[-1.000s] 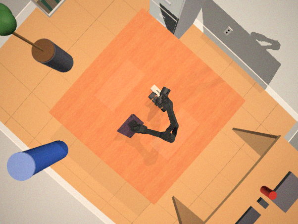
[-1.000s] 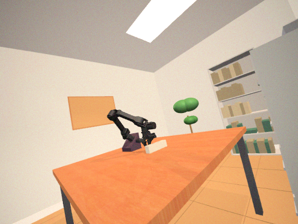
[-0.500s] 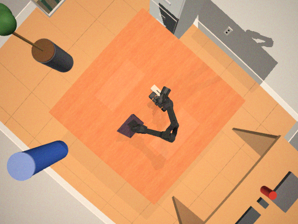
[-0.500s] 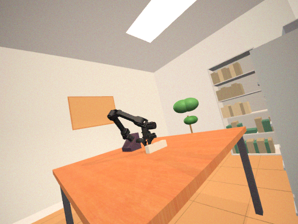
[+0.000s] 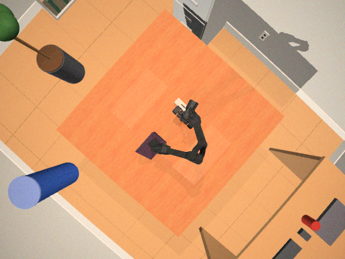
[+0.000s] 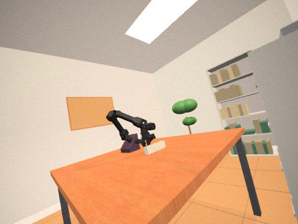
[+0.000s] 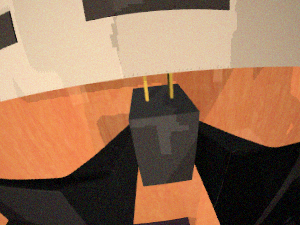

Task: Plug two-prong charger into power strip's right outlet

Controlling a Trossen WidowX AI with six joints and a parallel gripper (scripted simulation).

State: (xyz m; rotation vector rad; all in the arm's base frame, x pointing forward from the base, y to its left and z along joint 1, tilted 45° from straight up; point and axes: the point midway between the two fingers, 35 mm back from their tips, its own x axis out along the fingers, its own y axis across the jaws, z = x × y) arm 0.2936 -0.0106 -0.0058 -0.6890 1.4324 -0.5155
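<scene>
The dark grey charger [image 7: 165,149] is upright between the fingers of my gripper [image 7: 159,125] [image 6: 146,143], which is shut on it. Its two yellow prongs [image 7: 171,88] point away from the gripper, towards the cream power strip [image 7: 170,46] [image 5: 178,101] [image 6: 156,147]. In the wrist view the prong tips come up to the strip's near edge; whether they touch it cannot be told. Dark patches show on the strip at the top and the left edge of the wrist view, partly cut off. In the top view the arm hides part of the strip and the charger.
The strip lies on the orange table [image 5: 137,100] [image 6: 111,183]. A dark purple slanted block [image 5: 144,149] [image 6: 127,146] is beside the arm's base end, on the other side of the gripper from the strip. A potted plant, a blue cylinder and shelves are off the table.
</scene>
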